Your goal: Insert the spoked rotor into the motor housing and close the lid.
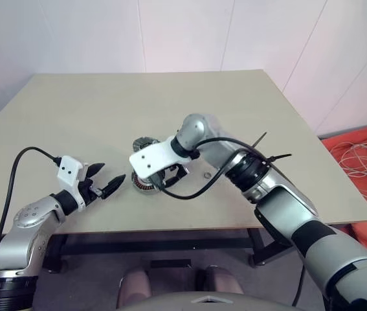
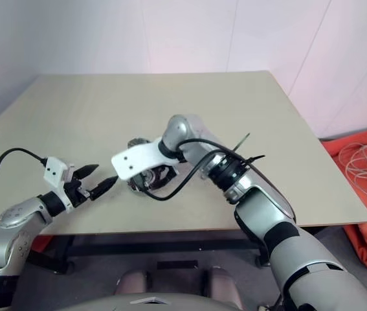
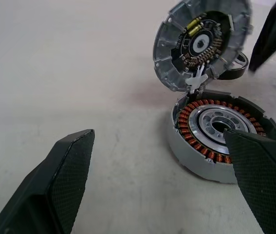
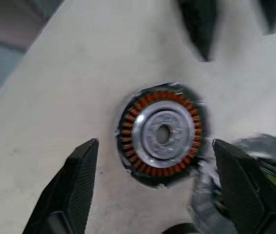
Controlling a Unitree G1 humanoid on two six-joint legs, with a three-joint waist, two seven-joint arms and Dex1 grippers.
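The motor housing (image 3: 220,134) lies on the table with its copper windings and silver centre uncovered. At the housing's far rim the grey lid (image 3: 201,44) stands swung up, showing its inner side. A dark-rimmed round part (image 3: 239,64) peeks out behind the lid; I cannot tell whether it is the spoked rotor. My right gripper (image 4: 156,145) hovers over the housing (image 4: 162,134), pointing down, open and holding nothing. My left gripper (image 1: 110,173) is open, low over the table to the left of the housing (image 1: 145,186), pointing at it.
A small metal washer (image 1: 207,173) lies on the tan table (image 1: 92,110) to the right of the housing. The right arm and its black cable cross above the parts. A pile of white cable on orange cloth (image 1: 364,155) lies on the floor at the right.
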